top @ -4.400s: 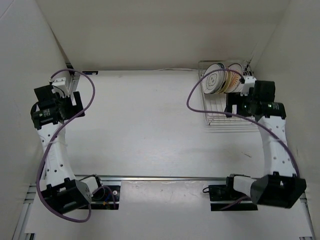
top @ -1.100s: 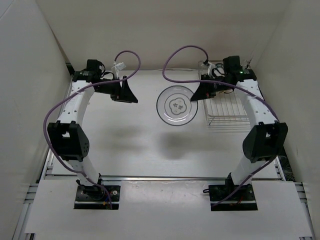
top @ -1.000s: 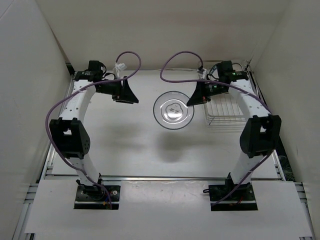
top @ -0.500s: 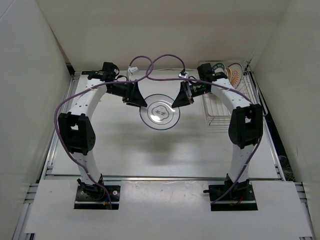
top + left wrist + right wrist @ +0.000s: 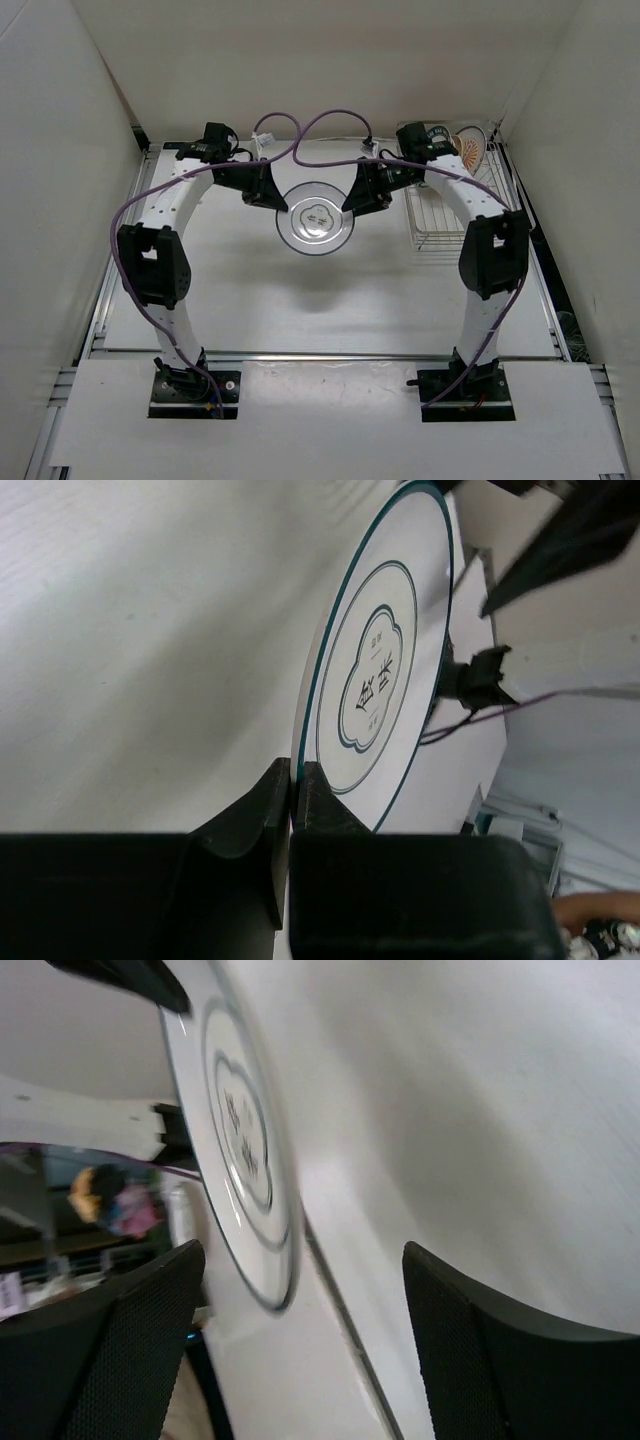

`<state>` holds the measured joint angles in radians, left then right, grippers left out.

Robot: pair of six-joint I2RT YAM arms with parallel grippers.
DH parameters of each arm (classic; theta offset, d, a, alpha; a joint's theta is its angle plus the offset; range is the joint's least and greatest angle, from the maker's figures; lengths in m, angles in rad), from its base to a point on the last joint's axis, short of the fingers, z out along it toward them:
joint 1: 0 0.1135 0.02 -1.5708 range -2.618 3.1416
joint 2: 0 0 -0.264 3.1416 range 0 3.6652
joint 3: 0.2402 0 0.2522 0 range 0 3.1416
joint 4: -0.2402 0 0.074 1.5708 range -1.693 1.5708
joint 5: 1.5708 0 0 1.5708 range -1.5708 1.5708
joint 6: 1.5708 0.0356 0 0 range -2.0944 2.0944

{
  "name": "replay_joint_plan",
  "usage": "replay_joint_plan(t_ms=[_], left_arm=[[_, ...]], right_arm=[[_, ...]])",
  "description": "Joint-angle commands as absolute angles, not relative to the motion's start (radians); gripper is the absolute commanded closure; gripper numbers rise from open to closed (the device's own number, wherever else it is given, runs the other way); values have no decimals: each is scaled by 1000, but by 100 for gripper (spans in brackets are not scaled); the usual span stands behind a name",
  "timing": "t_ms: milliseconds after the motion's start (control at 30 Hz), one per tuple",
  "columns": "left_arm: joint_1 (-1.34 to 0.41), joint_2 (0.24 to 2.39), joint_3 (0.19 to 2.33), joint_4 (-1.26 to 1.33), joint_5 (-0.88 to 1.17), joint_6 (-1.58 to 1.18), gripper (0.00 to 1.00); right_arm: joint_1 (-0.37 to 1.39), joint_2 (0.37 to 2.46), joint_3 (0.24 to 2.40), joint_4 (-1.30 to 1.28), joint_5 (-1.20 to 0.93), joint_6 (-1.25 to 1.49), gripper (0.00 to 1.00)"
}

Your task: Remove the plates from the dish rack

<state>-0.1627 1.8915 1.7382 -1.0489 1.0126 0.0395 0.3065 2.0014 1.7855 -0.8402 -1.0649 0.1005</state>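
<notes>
A white plate (image 5: 318, 218) with dark rings and a lettered centre hangs above the middle of the table between both arms. My left gripper (image 5: 275, 200) is shut on its left rim; in the left wrist view the plate (image 5: 385, 670) runs edge-on into the closed gripper (image 5: 292, 770). My right gripper (image 5: 352, 203) stands open at the plate's right rim, and in the right wrist view the plate (image 5: 245, 1160) sits between the gripper's (image 5: 300, 1255) spread fingers without touching them. The wire dish rack (image 5: 450, 215) lies at the back right with two plates upright, one white (image 5: 436, 134), one orange-toned (image 5: 470, 148).
White walls close in the table on the left, back and right. Purple cables (image 5: 300, 135) loop above both wrists near the back wall. The arm bases sit on a rail (image 5: 320, 357) at the near edge.
Half a second ago the right gripper held the plate and the left was open beside it. Now the left has shut on the rim and the right has opened.
</notes>
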Motion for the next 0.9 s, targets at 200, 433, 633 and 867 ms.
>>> replay_joint_plan(t_ms=[200, 433, 633, 867], left_arm=[[-48, 1876, 1767, -792, 897, -333, 90], [173, 2107, 2009, -729, 992, -411, 90], [327, 2328, 2169, -696, 1000, -423, 90], [385, 2477, 2212, -686, 882, -354, 90]], right_arm=[[203, 1579, 1550, -1034, -773, -221, 0], [-65, 1368, 1470, -1034, -681, -320, 0], [-264, 1264, 1387, -1068, -630, -435, 0], [-301, 1126, 1240, -1091, -598, -463, 0]])
